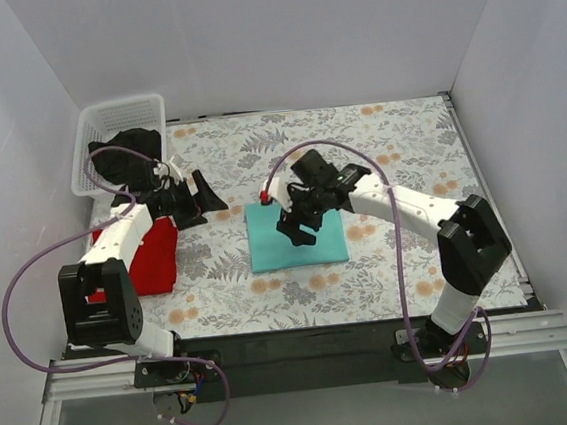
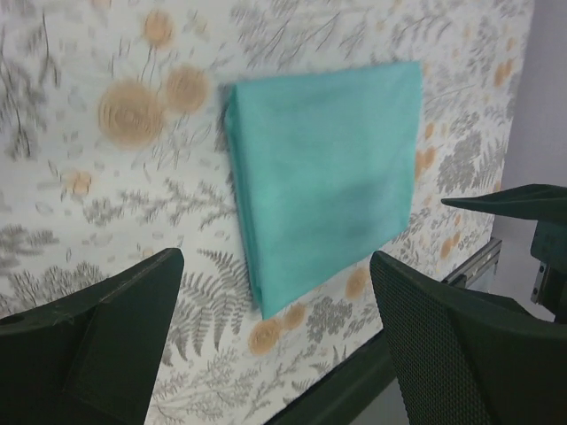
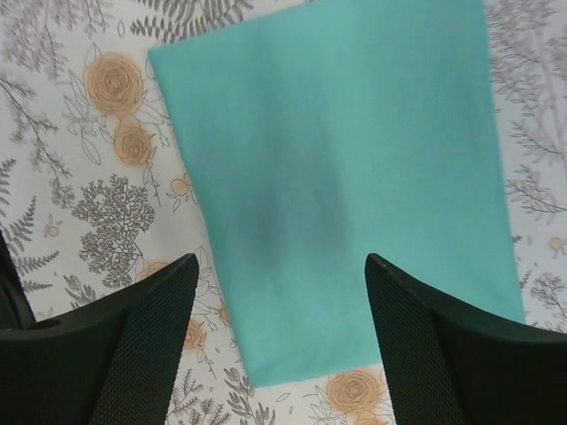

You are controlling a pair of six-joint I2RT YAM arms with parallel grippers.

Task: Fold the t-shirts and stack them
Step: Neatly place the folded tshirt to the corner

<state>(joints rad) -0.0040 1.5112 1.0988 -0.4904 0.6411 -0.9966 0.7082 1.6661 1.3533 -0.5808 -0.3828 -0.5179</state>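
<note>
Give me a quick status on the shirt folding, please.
Open left gripper; open right gripper above teal shirt, folded flat. Separate red shirt at left, unstacked. Nothing blocking.

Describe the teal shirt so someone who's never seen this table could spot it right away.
Start at the flowered table. Near its middle, below the right gripper, lies the teal shirt, folded into a flat rectangle. The other folded shirt, at the left, is red.
</note>
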